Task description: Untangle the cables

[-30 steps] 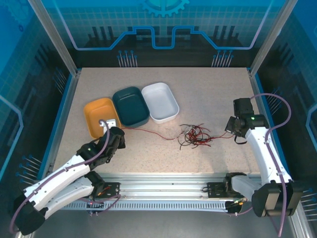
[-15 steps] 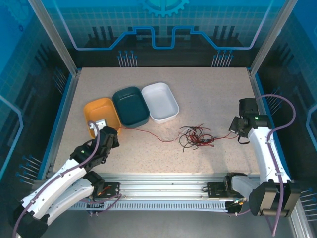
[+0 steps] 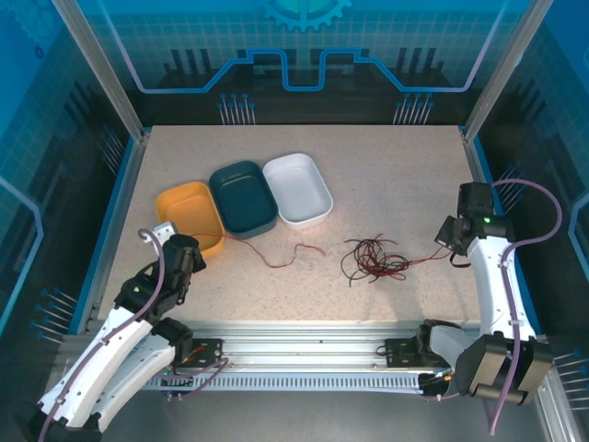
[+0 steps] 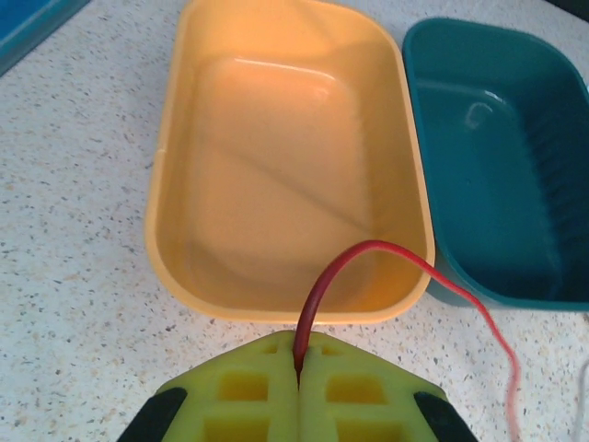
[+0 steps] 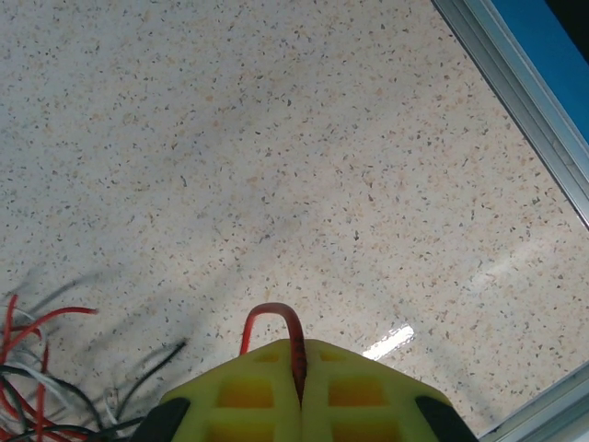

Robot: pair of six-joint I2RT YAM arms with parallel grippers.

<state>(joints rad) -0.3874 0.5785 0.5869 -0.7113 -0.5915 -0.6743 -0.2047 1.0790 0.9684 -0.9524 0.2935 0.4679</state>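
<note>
- On the speckled table [image 3: 386, 175], a little right of centre, the tangle [image 3: 373, 261] of cables lies as a loose heap of red and black loops. The right wrist view shows a pale strand among them.
- The left gripper [image 4: 298, 364] sits near the front left, its jaws pressed together on a red cable [image 4: 354, 253]. The cable arches up out of the pinch and trails off to the right, past the orange bin [image 4: 276, 166] and the teal bin [image 4: 497, 184].
- The right gripper [image 5: 299, 368] is at the far right edge of the table, likewise clamped shut — on a red strand [image 5: 276, 313] that curls out of the pinch and leads back toward the heap.
- The two arms are well apart with the knot between them. This looks like a deliberate spread to draw red wire out of the heap from both sides. The two held ends belong to separate wires.
- The left-hand run still has slack and waves across the table, its loose end clear of the heap.
- The white bin [image 3: 299, 189], like the other two, holds no wire — presumably they wait for sorted cables.
</note>
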